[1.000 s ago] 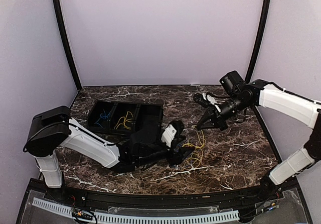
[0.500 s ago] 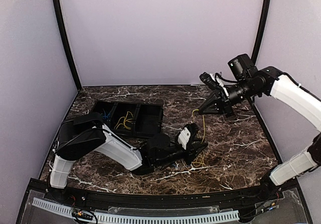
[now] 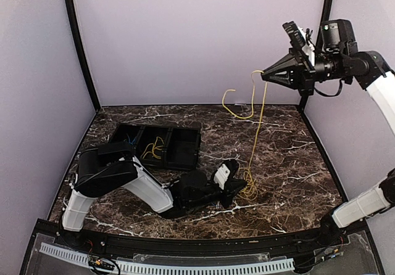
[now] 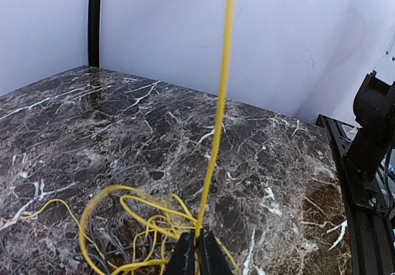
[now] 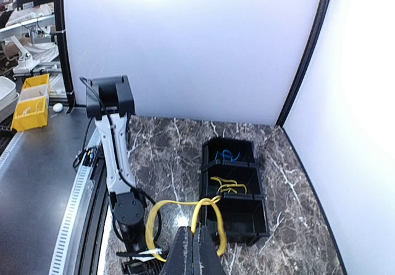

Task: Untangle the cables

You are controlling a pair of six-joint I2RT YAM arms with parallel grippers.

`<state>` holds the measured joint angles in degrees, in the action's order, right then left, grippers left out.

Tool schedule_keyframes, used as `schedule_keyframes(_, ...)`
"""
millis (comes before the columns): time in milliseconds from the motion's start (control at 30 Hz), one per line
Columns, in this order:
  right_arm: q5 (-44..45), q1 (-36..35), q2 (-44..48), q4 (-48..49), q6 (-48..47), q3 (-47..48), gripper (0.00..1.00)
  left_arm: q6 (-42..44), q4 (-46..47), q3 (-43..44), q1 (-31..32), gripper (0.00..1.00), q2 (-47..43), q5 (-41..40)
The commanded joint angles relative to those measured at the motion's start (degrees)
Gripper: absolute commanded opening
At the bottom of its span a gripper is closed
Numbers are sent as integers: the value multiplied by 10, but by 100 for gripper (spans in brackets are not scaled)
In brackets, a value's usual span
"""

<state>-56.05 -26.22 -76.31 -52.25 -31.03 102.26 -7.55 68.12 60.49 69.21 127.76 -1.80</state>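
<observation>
A yellow cable point(image 3: 258, 124) runs as one long strand from a tangled pile point(image 3: 249, 190) on the marble table up to my right gripper point(image 3: 265, 74), which is shut on it high at the back right. A free end loops to the left of the strand point(image 3: 231, 105). My left gripper point(image 3: 239, 185) lies low on the table at the pile, shut on the same yellow cable point(image 4: 220, 102) where it leaves the loops; its jaws point(image 4: 198, 237) pinch the strand. Thin dark wires point(image 4: 110, 229) lie among the yellow loops. In the right wrist view the cable point(image 5: 179, 203) arcs over my gripper point(image 5: 193, 229).
A black three-compartment tray point(image 3: 157, 127) sits at the back left of the table. It holds a blue cable point(image 3: 128, 142) in its left bin and yellow wire point(image 3: 152, 148) in the middle bin. Purple walls enclose the table on three sides.
My right gripper rose up and to the right, drawing the yellow cable out of the pile into a long strand. My left gripper slid to the pile and closed on the cable.
</observation>
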Motion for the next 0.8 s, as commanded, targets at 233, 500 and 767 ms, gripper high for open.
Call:
schedule_keyframes(233, -118, 70, -23, 63, 89, 136, 0, -15, 2, -20, -6, 4, 18, -36)
schedule_keyframes(500, -150, 97, -35, 95, 126, 134, 0, -33, 27, -50, -8, 10, -8, -23)
schedule_keyframes(767, -78, 97, 45, 202, 137, -100, 0, -59, 47, -148, 7, 21, -178, -59)
